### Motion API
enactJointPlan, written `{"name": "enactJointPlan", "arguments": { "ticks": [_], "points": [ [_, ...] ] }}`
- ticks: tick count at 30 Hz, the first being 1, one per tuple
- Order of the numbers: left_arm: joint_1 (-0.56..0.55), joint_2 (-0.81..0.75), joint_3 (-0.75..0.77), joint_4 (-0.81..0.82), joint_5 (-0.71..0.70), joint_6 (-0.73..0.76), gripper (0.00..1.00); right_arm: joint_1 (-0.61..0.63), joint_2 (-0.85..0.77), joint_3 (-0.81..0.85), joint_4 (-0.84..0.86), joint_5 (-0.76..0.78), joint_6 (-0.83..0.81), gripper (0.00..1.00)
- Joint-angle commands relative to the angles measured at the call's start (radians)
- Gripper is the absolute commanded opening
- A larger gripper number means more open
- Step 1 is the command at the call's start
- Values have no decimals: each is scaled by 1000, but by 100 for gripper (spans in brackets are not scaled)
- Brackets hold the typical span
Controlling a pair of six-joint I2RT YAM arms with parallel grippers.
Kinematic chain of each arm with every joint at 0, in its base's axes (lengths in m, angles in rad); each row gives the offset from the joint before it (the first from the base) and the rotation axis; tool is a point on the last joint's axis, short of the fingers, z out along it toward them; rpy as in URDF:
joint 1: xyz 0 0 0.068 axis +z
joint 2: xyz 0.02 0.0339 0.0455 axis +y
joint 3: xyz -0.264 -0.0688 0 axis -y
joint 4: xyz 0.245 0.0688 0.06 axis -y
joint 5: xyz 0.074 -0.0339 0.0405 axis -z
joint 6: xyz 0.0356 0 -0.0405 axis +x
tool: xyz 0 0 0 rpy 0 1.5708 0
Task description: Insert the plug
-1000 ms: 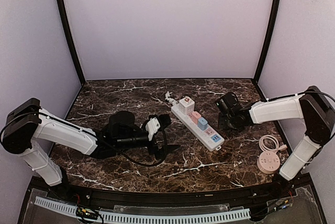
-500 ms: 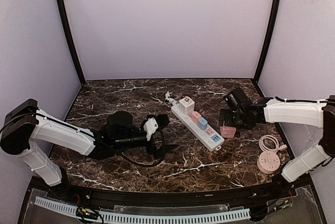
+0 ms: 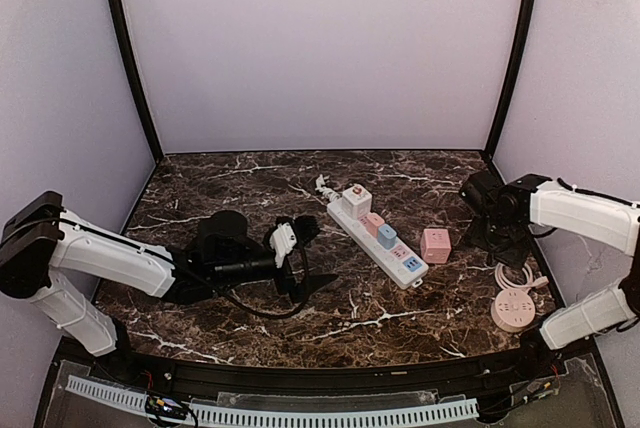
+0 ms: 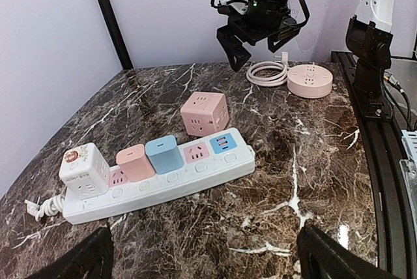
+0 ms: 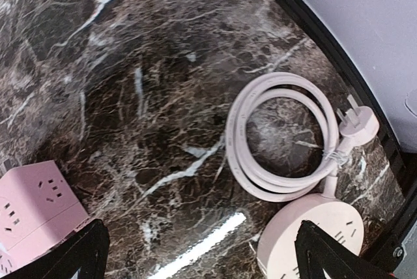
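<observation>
The right claw [image 4: 255, 47], jaws now wide apart, has released the pink cube plug [image 3: 435, 245] and withdrawn rightward, leaving it standing on the surface [image 3: 220, 188] just beside the power strip [image 3: 377, 242], not inserted; the left claw [image 3: 312, 260] hangs spread, empty.

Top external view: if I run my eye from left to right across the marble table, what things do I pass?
Left gripper → white power strip → pink cube socket → round pink socket.
</observation>
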Motion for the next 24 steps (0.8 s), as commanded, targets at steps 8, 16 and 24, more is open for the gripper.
{"name": "enactJointPlan", "arguments": {
  "ticks": [8,16,24],
  "points": [
    [0,-29,-13,-18,6,-2,98,-265,-127,-172,179,-127,-223,91],
    [1,-20,-7,-19,12,-6,98,-347,15,-231,351,-212,-301,77],
    [0,-26,-8,-19,20,-9,98,-348,101,-249,421,-289,-384,11]
  ]
}}
